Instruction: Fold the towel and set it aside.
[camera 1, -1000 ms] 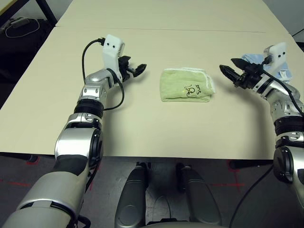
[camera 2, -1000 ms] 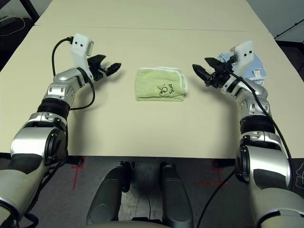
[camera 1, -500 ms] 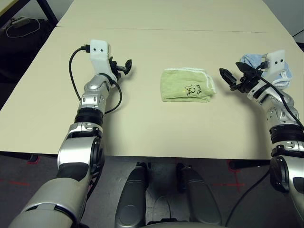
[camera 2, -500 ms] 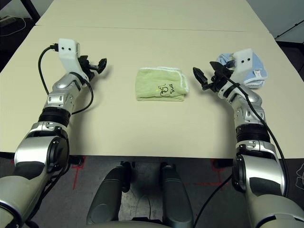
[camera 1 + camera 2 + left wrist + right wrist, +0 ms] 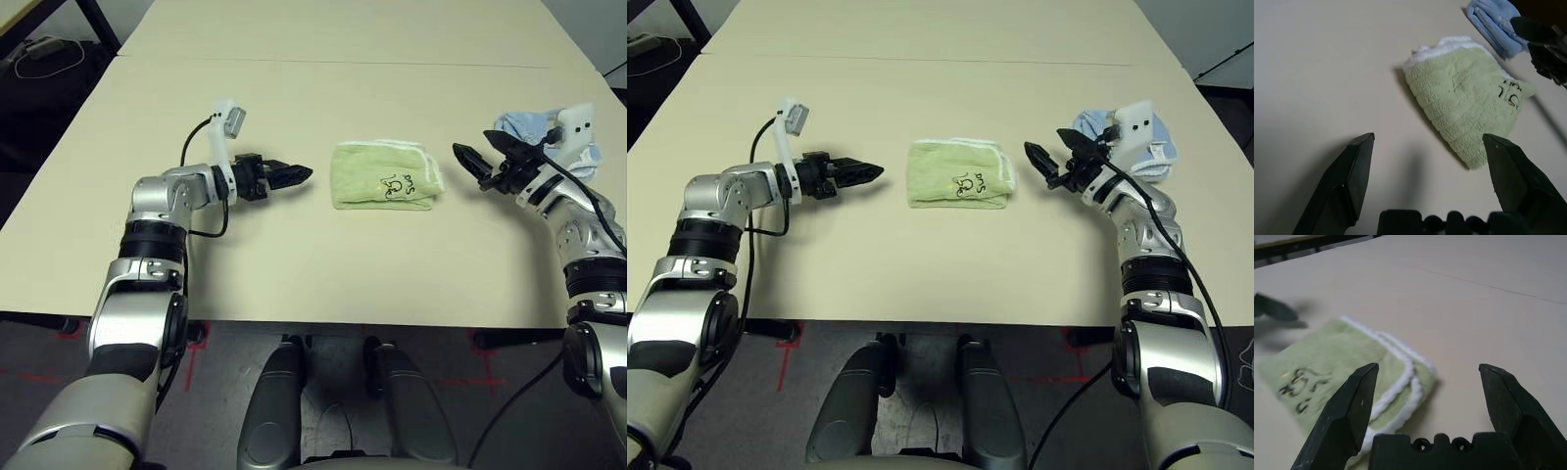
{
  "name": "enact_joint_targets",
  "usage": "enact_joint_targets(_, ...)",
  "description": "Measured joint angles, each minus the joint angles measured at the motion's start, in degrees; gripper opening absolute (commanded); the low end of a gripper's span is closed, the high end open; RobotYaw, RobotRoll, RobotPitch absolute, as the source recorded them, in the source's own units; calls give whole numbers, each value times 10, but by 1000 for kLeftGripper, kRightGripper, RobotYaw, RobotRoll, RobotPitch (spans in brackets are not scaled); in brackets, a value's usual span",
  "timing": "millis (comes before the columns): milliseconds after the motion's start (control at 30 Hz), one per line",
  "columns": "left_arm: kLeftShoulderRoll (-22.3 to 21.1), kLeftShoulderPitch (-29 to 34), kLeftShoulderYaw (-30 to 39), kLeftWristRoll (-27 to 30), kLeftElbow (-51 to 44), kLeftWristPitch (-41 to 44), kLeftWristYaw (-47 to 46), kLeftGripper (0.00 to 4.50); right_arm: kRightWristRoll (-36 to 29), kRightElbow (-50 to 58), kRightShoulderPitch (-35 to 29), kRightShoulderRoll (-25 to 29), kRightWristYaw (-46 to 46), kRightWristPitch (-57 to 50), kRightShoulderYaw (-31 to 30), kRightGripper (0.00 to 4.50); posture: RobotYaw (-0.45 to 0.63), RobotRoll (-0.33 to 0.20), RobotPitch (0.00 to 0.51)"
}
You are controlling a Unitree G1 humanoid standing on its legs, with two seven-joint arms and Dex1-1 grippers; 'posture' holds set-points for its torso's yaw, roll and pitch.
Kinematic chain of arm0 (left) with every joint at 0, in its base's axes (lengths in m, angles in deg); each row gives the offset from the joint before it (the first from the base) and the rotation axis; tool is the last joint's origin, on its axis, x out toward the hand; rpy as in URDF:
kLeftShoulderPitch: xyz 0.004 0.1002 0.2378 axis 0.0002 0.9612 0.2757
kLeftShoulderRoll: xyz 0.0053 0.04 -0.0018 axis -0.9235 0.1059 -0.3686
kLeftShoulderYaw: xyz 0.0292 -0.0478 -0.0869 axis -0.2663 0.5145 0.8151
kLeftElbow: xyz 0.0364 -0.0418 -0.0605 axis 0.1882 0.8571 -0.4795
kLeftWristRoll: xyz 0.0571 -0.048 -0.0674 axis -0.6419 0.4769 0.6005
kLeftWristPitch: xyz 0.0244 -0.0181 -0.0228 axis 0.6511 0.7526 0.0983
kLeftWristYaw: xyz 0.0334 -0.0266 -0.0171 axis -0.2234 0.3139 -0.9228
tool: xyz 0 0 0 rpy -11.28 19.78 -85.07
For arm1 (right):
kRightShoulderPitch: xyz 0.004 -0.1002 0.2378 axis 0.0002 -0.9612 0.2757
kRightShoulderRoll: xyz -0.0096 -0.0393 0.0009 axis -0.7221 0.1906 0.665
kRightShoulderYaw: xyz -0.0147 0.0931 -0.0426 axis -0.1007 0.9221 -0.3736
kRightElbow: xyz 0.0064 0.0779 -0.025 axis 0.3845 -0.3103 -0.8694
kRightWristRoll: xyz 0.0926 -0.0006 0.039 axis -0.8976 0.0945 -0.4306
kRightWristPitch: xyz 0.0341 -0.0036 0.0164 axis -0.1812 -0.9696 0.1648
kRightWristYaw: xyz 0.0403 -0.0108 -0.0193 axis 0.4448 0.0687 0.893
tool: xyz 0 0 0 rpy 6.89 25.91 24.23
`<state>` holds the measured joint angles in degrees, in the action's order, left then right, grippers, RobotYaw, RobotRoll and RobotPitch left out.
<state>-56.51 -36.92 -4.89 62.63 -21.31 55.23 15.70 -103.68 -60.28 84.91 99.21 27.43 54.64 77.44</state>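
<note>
1. We see the light green terry-cloth towel with white stitched edging (image 5: pixel 385 177) lying as a folded bundle at the centre of the frame on the beige tabletop (image 5: pixel 294 98); folding looks done, so setting it aside remains.
2. Our left pincer (image 5: pixel 292 175) sits just left of it, fingers apart and empty; our right pincer (image 5: pixel 478 159) sits to its right, also spread and empty.
3. We should close in low from both ends, pinching all layers together so the fold holds.
4. We keep clear of the small light blue cloth (image 5: pixel 534 125) at the right of the frame.
</note>
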Motion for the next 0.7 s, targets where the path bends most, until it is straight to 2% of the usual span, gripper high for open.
enact_joint_targets(300, 18, -31, -11, -30, 68, -48, 14, 4500, 8, -82, 19, 98, 176, 48, -14, 4473, 39, 0, 207)
enact_joint_targets(500, 21, -45, -11, -41, 96, -68, 22, 4500, 33, -123, 35, 104, 225, 110, -32, 4473, 42, 0, 209)
enact_joint_targets(700, 41, -45, -11, -47, 115, -75, 24, 4500, 43, -139, 48, 98, 227, 128, -33, 4473, 39, 0, 210)
